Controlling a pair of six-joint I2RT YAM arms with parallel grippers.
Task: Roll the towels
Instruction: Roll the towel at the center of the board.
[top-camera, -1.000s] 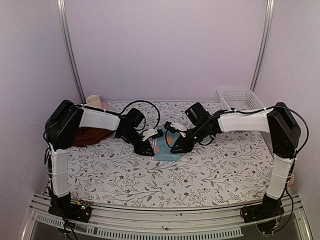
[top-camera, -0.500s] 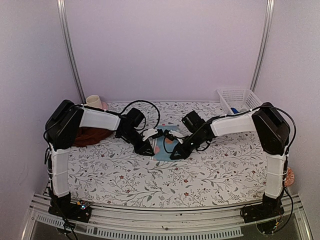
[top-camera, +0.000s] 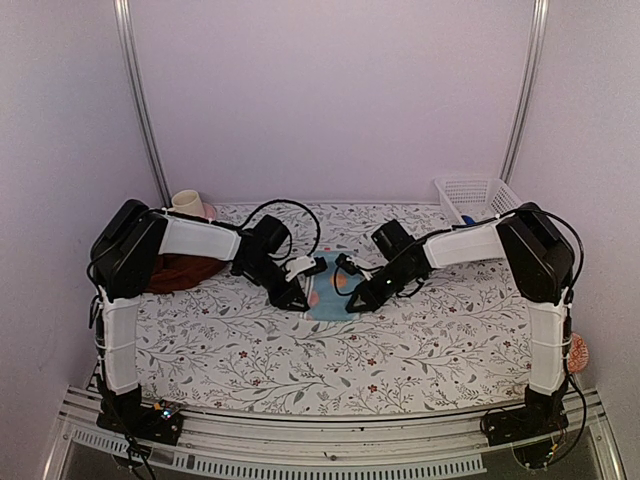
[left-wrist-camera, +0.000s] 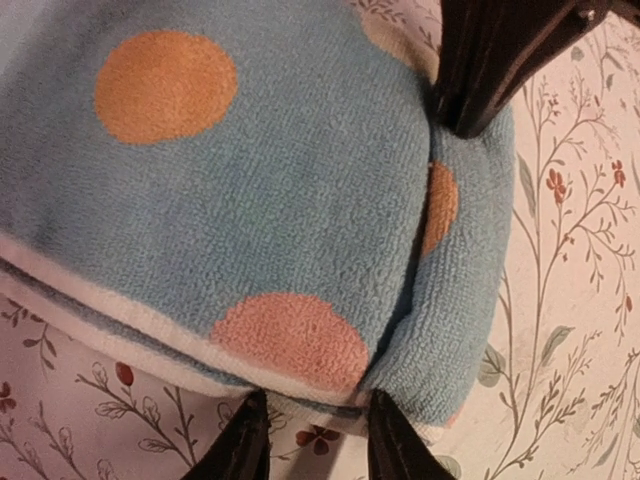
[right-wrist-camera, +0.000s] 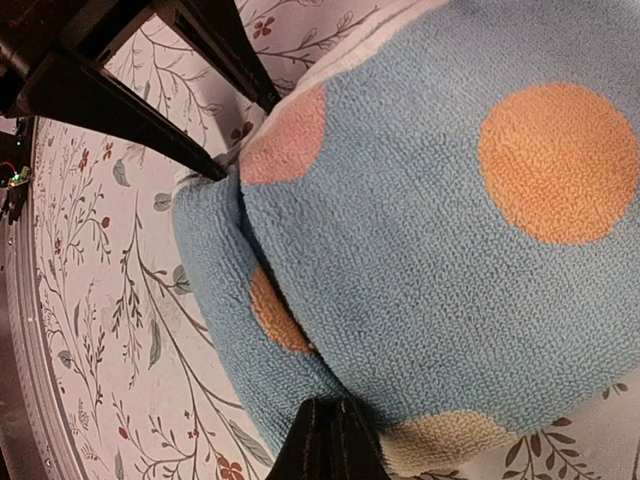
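Two towels were on the go and only one was getting any attention. The light-blue towel (top-camera: 327, 300), the one with orange and pink spots, sat dead centre on the bench (top-camera: 420, 350). One end was turned over into a fat fold, so I'd call it barely started as a roll.

The right tool (right-wrist-camera: 323, 415) was clenched on a pinch of that fold from the towel's 3 o'clock side, fingers pressed together with terry bunched at the tips. The left tool (left-wrist-camera: 315, 420) came in from 9 o'clock with its fingers parted, straddling the white hem and, as far as I could see, not squeezing anything.

The maroon towel (top-camera: 180, 272) lay in a heap way over at 9 o'clock, under the left arm, untouched. A white basket (top-camera: 480, 198) sat back at 1 o'clock and a cup (top-camera: 187, 202) at 10 o'clock.

My worry: with only one side pinched, a pull from the right tool would probably drag the whole cloth instead of turning it. The fold could also flop open because the left side wasn't pinned. Terry's springy too, so a thin pinch could slip out. And the left fingers might nip the floral cover (left-wrist-camera: 580, 250) along with the hem.
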